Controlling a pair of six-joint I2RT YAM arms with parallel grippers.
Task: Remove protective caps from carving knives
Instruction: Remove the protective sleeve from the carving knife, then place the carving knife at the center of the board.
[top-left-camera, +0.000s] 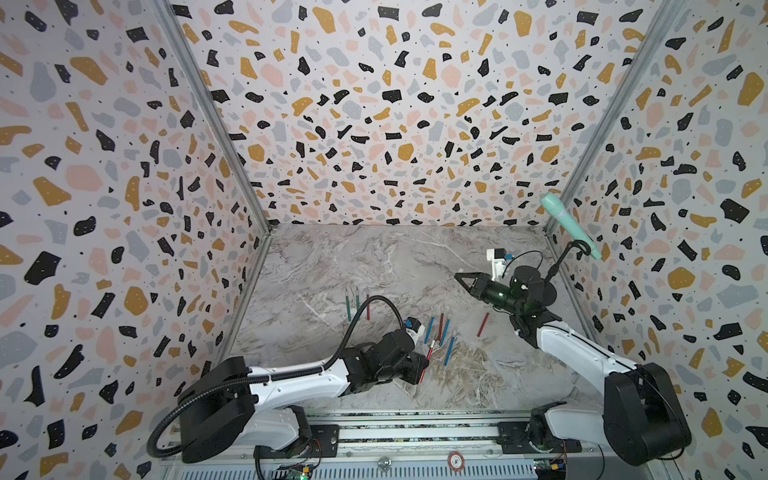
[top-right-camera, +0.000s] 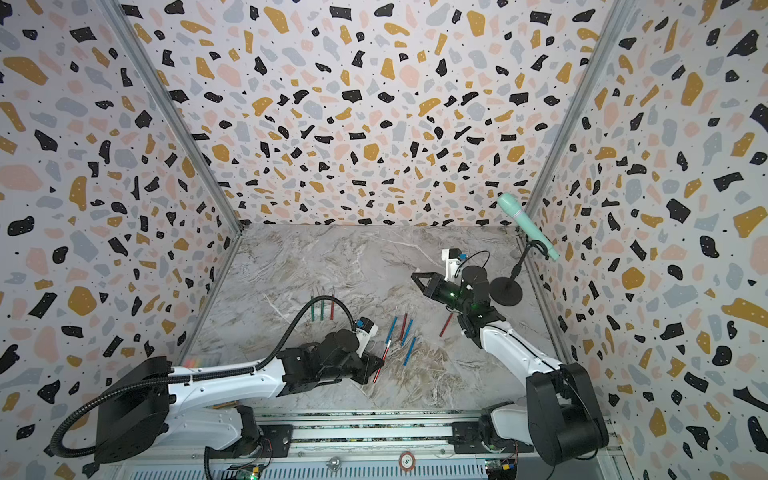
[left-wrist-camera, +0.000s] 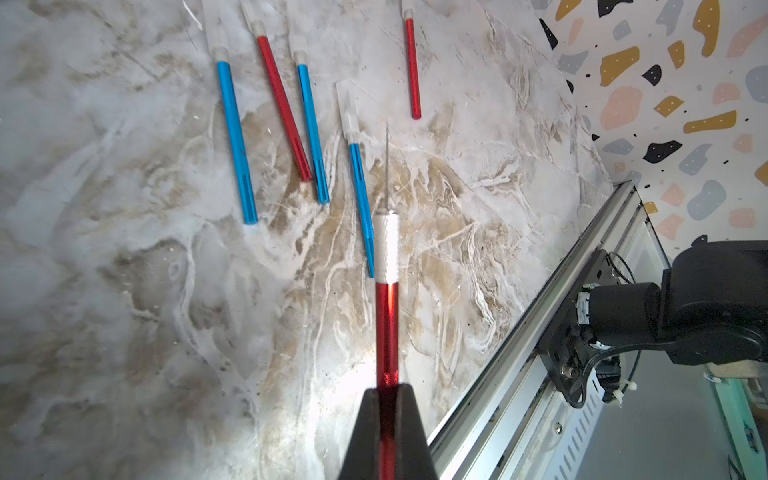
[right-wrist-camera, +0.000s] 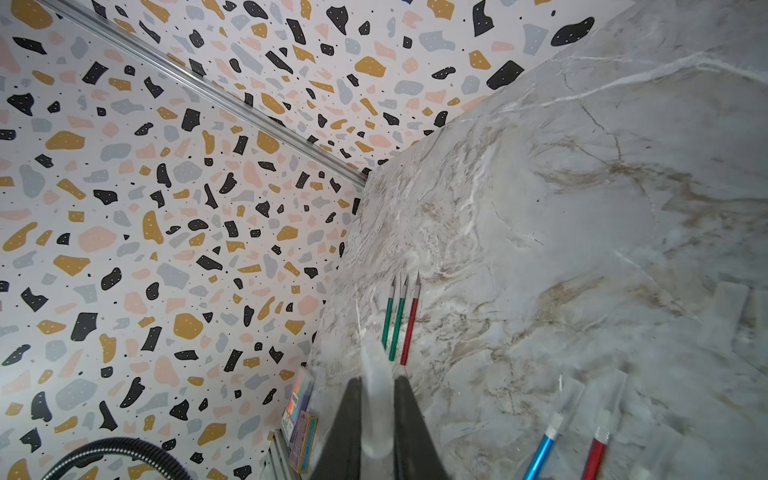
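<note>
Left wrist view: left pincer (left-wrist-camera: 387, 390) clenched on bare-bladed red carving knife (left-wrist-camera: 387, 324); right wrist view: right pincer (right-wrist-camera: 377, 380) clenched on clear cap (right-wrist-camera: 375, 407).

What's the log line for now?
left gripper: shut on red carving knife, blade bare | right gripper: shut on clear cap | capped knives: five

I work on a grey-veined marble tabletop (top-left-camera: 374, 266), boxed in on three sides by terrazzo-speckled walls (top-left-camera: 395, 104) joined with aluminium corner posts (top-left-camera: 215, 120).
</note>
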